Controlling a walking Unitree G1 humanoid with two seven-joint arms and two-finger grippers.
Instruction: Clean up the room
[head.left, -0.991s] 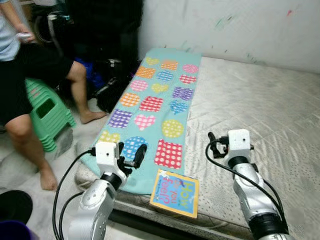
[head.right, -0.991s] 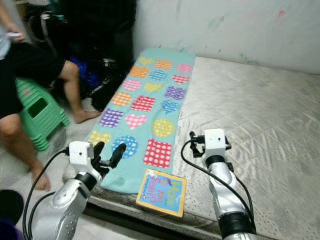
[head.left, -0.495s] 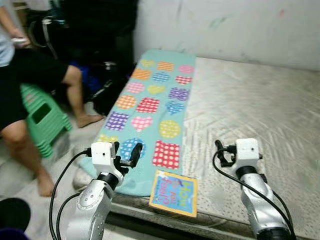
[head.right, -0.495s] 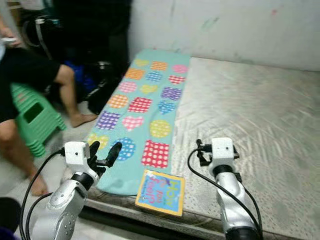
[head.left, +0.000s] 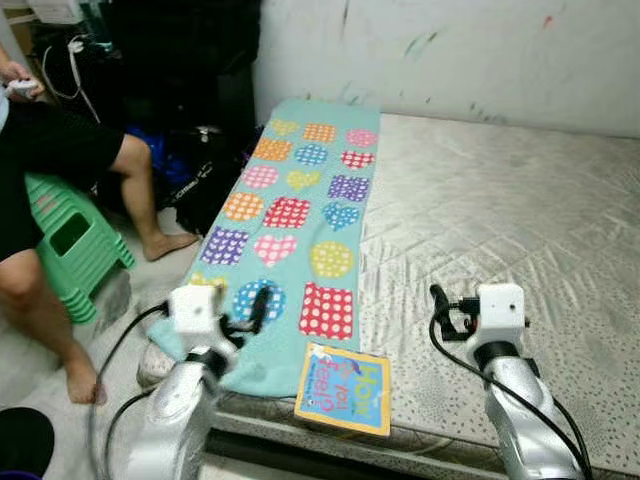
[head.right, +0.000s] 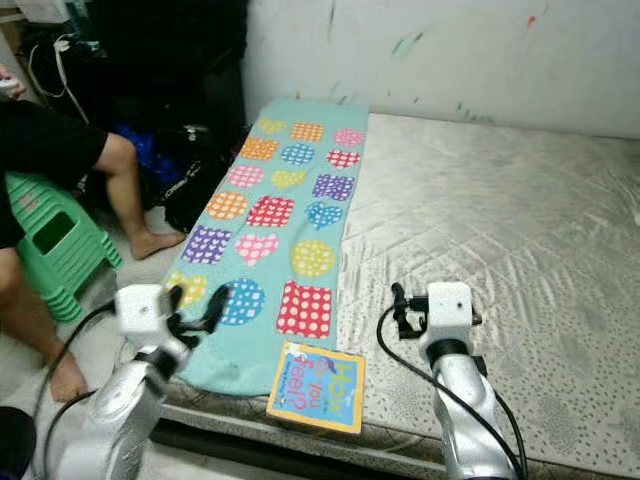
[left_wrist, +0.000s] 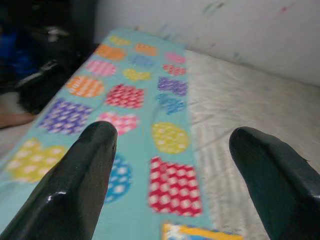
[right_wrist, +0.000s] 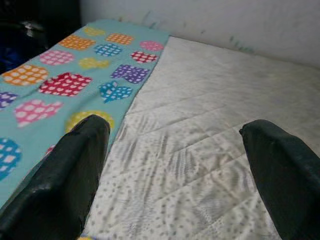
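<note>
Mattress: we see quilted cloth, pale, with a faint sheen.
Blanket: soft matt cloth, teal, printed with dotted shapes.
Book: glossy card cover.
Stool: smooth green plastic.
Fingers: glossy black plastic.
Arms: smooth silver metal.
Wall: matt paint, scuffed.

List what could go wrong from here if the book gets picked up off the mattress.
The book lies at the mattress edge, so a nudge from the left gripper could tip it onto the floor. It overlaps the patterned blanket, which may drag along. A person sits close on the left, so a wide swing could hit them.
</note>
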